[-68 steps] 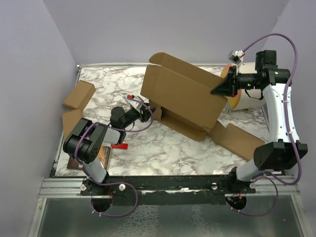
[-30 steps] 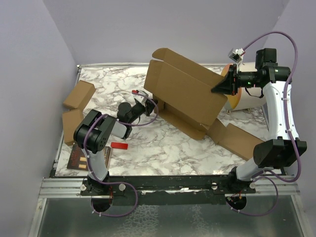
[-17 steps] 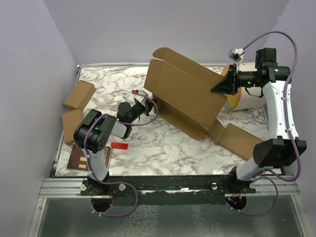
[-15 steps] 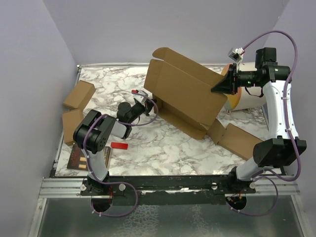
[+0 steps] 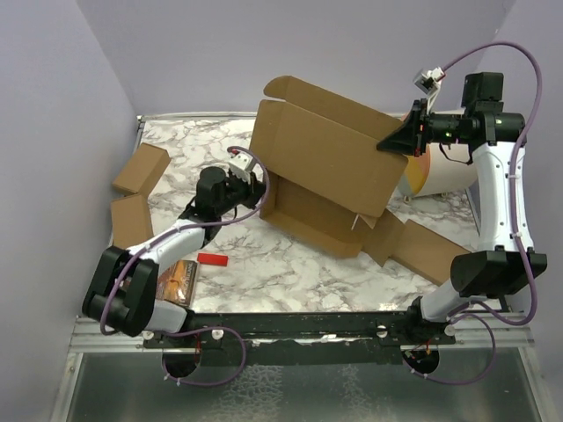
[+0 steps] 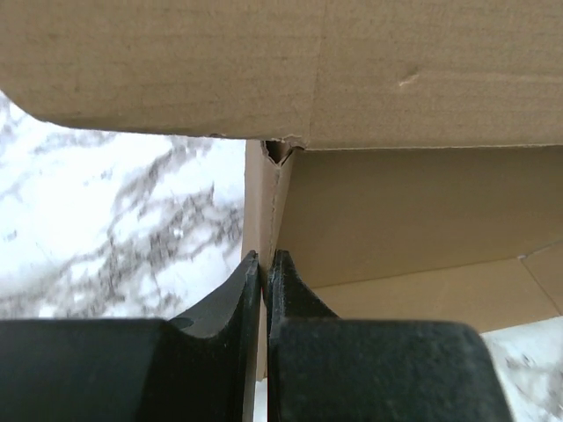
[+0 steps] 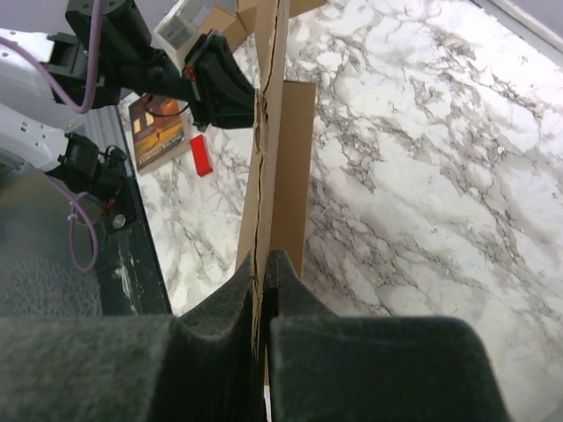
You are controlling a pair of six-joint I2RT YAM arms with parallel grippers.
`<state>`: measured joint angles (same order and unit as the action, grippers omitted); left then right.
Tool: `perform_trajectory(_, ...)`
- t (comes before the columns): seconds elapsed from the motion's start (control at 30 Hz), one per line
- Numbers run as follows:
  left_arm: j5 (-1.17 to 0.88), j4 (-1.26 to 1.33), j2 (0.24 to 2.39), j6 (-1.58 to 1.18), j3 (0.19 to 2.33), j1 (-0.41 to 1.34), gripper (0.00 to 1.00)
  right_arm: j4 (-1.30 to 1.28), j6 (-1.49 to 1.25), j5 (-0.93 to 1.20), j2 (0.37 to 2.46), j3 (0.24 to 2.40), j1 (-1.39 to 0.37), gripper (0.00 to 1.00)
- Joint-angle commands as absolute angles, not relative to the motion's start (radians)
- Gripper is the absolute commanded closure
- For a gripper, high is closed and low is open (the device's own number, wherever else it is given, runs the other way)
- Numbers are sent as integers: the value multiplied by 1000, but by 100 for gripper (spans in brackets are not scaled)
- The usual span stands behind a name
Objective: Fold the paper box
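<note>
The paper box (image 5: 325, 163) lies open on the tabletop (image 5: 281, 264), midway along it and toward the far edge, with its large lid panel tilted up. The left gripper (image 6: 264, 261) is clamped on the box's thin side wall at its left end. The right gripper (image 7: 261, 261) pinches the raised lid's right edge, near the cream cylinder (image 5: 435, 171) at the far right corner.
</note>
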<state>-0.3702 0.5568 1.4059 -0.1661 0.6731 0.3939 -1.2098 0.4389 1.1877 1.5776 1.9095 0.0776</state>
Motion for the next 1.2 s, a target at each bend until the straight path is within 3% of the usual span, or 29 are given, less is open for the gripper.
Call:
perform_trajectory(0.0, -363, 113, 1302, -198, 756, 397, 100, -1011, 317, 1218, 1545, 1846, 72, 99)
perform_trajectory(0.4, -247, -385, 1386, -203, 998, 398, 100, -850, 242, 1259, 1520, 1564, 71, 99)
perform_trajectory(0.63, -203, -436, 1450, -198, 1048, 416, 99, -747, 179, 1249, 1515, 1455, 71, 99)
perform_trajectory(1.17, -18, -444, 1519, -213, 1021, 536, 82, -668, 144, 1236, 1505, 1370, 71, 99)
